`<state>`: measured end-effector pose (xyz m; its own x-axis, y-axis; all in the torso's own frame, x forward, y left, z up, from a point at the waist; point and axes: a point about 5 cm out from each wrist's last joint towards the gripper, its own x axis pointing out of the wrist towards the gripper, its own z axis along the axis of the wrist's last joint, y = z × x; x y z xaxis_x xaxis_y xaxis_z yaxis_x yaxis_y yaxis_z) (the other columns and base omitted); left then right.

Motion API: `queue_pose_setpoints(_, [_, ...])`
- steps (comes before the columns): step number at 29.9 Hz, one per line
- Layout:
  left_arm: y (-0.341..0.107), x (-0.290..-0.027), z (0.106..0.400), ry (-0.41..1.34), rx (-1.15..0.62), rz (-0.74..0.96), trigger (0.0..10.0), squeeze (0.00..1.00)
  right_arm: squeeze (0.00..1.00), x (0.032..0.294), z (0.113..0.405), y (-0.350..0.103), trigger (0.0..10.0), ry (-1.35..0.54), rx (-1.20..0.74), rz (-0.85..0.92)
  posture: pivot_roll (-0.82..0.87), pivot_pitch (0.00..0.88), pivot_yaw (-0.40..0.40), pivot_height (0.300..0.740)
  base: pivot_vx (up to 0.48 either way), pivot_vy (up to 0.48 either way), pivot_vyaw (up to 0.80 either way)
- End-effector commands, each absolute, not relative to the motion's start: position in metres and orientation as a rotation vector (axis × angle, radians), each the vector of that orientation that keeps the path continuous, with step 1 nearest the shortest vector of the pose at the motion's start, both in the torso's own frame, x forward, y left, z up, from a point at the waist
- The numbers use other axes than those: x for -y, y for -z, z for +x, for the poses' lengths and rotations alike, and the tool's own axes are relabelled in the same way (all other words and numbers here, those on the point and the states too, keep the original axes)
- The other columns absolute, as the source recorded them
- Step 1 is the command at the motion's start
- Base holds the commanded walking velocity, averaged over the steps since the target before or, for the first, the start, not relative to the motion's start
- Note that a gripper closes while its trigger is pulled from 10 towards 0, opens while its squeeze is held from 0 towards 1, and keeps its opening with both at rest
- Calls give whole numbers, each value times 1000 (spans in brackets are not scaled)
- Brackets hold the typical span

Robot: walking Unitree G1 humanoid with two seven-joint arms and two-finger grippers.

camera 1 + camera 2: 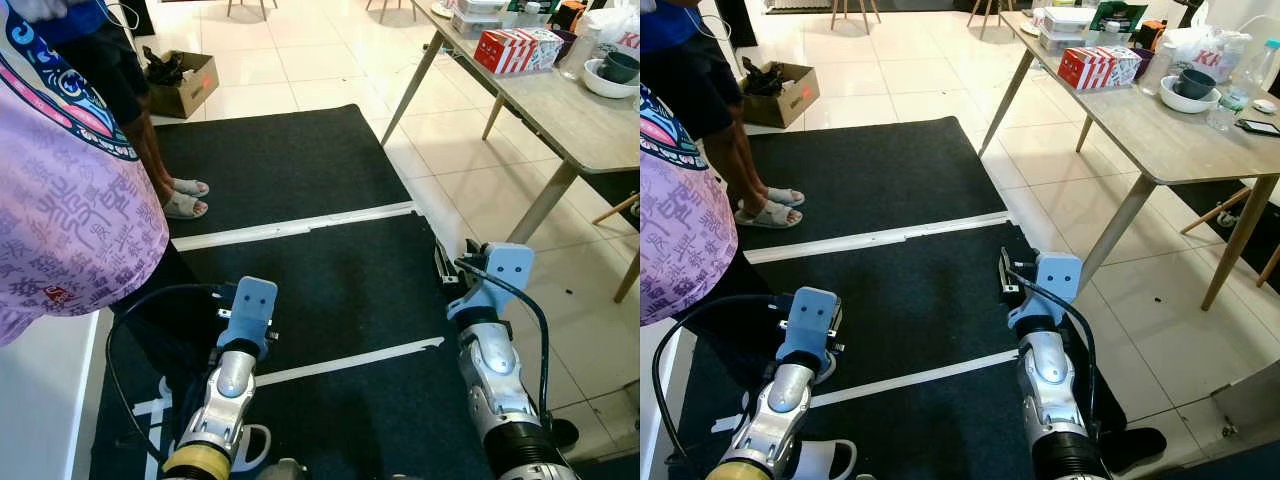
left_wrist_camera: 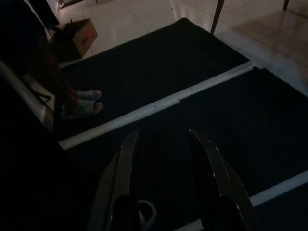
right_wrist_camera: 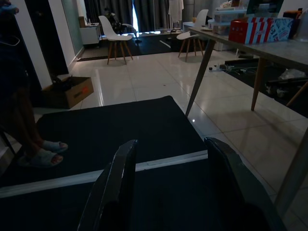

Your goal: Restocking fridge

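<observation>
Left eye view: both arms hang low over a black mat (image 1: pixel 330 290) crossed by white strips. A person in a purple shirt (image 1: pixel 60 210) stands close on the robot's left; another person's sandalled feet (image 1: pixel 186 197) rest farther along the mat beside a cardboard box (image 1: pixel 180 80).

Right eye view: the tabletop (image 1: pixel 1160 135) stands ahead on the right, well apart, nearer the right arm. It carries a red-and-white carton (image 1: pixel 1088 68), a bowl (image 1: pixel 1192 90) and bottles, which I judge likely stock. No fridge can be made out.

Left wrist view: dim; the left pincer (image 2: pixel 168 149) is spread, empty, over the mat.

Right wrist view: the right pincer (image 3: pixel 173 159) is likewise spread and empty, pointing toward the table leg.
</observation>
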<state>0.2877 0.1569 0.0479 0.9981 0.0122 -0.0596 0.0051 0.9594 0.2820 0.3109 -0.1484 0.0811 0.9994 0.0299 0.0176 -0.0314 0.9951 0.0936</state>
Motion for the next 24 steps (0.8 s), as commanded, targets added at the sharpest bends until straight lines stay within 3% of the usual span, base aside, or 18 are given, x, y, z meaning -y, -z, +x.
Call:
queue_pose_setpoints(1, [-45,-153,288,2,-77,289,10000,0,0,147,309,-80,10000,-36,7,88,-21,35,-22,740,0,0,0])
queue_pose_setpoints(9, [-46,-154,288,-13,-75,282,10000,0,0,148,309,-81,10000,-37,6,80,-23,43,-29,740,206,0,0])
queue_pose_setpoints(24, [-44,-153,287,-8,-82,279,10000,0,0,145,307,-78,10000,-46,-11,63,-26,62,-27,740,466,0,0])
